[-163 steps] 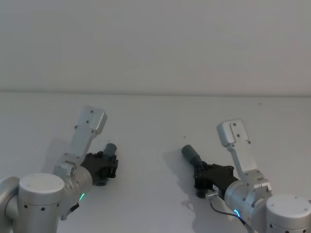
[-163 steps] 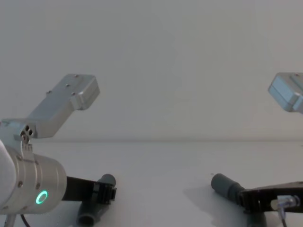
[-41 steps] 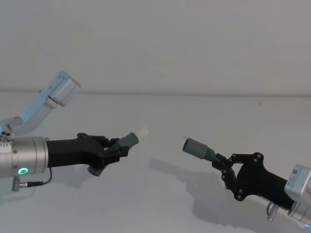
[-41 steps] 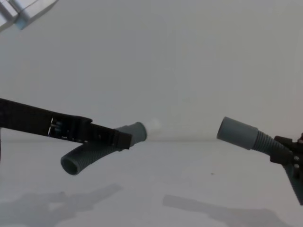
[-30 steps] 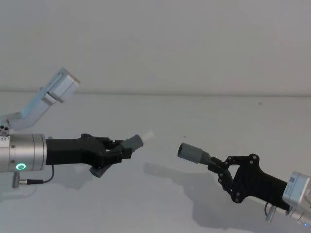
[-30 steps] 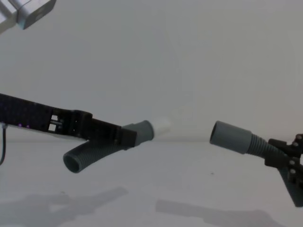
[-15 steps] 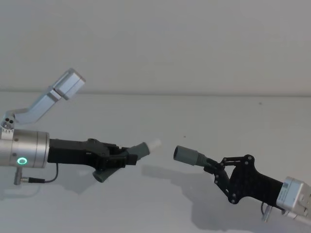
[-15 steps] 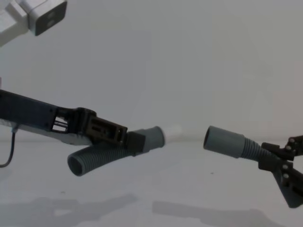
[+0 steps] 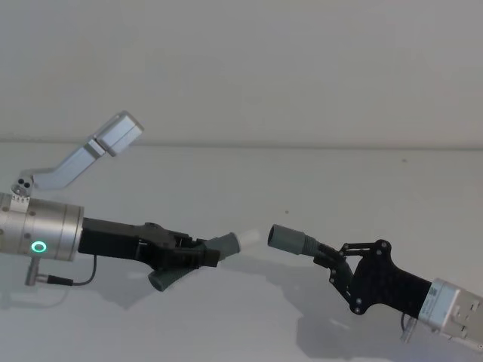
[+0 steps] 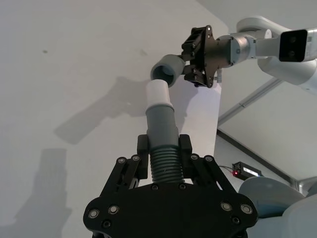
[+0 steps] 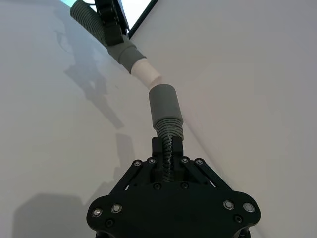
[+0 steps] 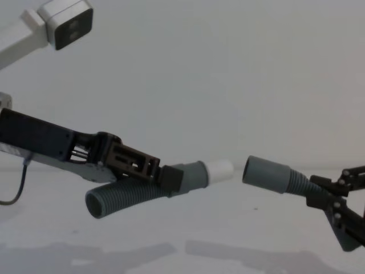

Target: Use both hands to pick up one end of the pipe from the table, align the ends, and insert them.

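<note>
Both pipe pieces hang in the air above the white table (image 9: pixel 339 181). My left gripper (image 9: pixel 198 255) is shut on the ribbed part of the left pipe piece (image 12: pixel 131 197), just behind its grey cuff (image 12: pixel 194 175). The white spigot (image 12: pixel 219 169) points right. My right gripper (image 12: pixel 319 194) is shut on the ribbed hose behind the plain socket cuff (image 12: pixel 265 173), whose mouth faces left. Spigot and socket stand almost in line, apart by a small gap. In the left wrist view the spigot (image 10: pixel 158 93) sits just short of the socket (image 10: pixel 166 71). In the right wrist view the socket (image 11: pixel 163 101) faces the spigot (image 11: pixel 146 72).
The left arm's silver cylinder with a green ring light (image 9: pixel 36 246) sits at the left. A white camera housing (image 12: pixel 68 23) on the left arm stands high at the upper left. The pipes' shadows lie on the table (image 12: pixel 228 245).
Both grippers have lifted their pieces off the table and moved toward each other. Over the last second the gap between spigot and socket has shrunk to a sliver.
</note>
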`<state>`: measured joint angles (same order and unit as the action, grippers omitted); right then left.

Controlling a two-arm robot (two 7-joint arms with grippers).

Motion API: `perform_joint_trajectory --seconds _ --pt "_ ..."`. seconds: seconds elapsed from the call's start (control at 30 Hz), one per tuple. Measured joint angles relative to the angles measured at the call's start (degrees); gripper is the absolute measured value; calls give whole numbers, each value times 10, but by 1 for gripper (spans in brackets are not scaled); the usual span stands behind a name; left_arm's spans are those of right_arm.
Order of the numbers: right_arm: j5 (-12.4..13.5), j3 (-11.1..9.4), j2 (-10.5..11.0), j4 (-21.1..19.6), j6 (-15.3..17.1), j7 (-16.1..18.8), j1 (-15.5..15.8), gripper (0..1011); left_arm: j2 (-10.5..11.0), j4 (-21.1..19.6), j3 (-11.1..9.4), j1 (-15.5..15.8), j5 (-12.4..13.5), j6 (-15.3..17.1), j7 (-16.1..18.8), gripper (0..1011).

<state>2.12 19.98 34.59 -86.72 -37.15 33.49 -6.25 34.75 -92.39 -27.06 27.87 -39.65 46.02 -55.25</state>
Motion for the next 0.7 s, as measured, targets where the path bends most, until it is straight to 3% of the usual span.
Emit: perform_joint_trajectory --seconds 0.7 --pt "-20 5 -6 21 -9 -14 -8 85 5 14 -22 21 0 -6 -17 348"
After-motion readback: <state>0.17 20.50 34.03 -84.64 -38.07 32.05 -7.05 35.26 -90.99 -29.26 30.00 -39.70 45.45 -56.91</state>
